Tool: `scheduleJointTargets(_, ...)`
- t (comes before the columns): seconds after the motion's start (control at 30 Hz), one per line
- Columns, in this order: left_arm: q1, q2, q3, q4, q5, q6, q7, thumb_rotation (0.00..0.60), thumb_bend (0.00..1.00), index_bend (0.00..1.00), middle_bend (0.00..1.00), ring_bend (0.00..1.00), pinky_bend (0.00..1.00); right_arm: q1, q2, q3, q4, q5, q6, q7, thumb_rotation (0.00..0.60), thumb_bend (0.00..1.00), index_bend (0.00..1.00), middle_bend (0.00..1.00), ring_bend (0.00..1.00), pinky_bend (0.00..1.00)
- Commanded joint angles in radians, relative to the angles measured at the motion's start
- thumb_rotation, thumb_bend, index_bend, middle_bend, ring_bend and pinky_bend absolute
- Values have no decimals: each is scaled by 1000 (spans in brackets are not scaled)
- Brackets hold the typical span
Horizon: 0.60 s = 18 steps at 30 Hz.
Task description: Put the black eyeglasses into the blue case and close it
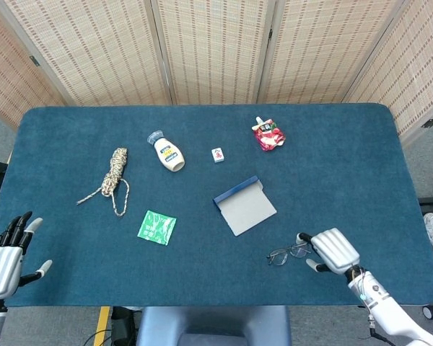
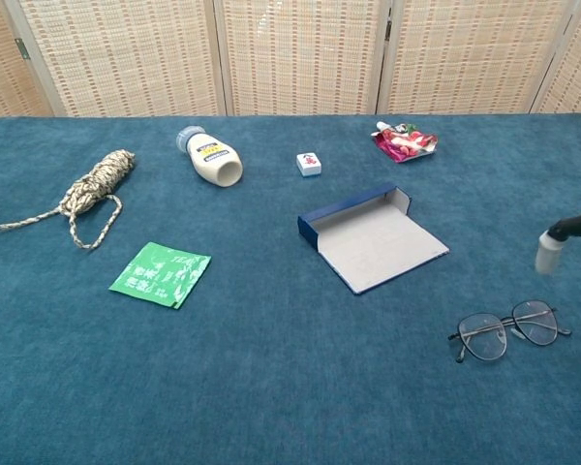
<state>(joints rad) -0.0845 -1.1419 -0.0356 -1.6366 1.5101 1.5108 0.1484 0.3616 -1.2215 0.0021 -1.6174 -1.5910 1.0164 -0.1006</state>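
The black eyeglasses (image 1: 287,253) (image 2: 510,329) lie folded on the blue cloth near the front edge. The blue case (image 1: 245,205) (image 2: 372,240) lies open and flat near the table's middle, its grey lining up. My right hand (image 1: 332,250) hovers just right of the glasses with fingers partly closed and holds nothing; in the chest view only a fingertip (image 2: 548,254) of it shows at the right edge, above the glasses. My left hand (image 1: 5,258) rests open off the table's front left corner, far from both.
A coiled rope (image 1: 114,175), a white bottle (image 1: 169,153), a green sachet (image 1: 157,228), a small white tile (image 1: 218,154) and a red pouch (image 1: 268,135) lie on the cloth. A woven screen (image 1: 216,43) stands behind the table.
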Motion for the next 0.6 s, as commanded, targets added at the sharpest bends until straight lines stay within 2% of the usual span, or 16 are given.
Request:
scheduleJointTargets(0.03, 2, -1, 1, 4, -2, 0, -3, 600, 250, 145, 59, 78, 257, 41, -49, -5, 32, 20, -59, 0, 600, 300, 386, 946, 1000, 990)
scheduleJointTargets(0.27, 8, -5, 4, 16, -7, 0, -15, 600, 250, 145, 57, 78, 257, 84, -106, 3, 88, 51, -103, 4, 600, 331, 393, 946, 1000, 990)
scheduleJointTargets(0.6, 11, -6, 4, 22, -9, 0, -22, 600, 250, 145, 56, 78, 257, 95, -110, -2, 125, 84, -101, 6, 600, 333, 393, 944, 1000, 990)
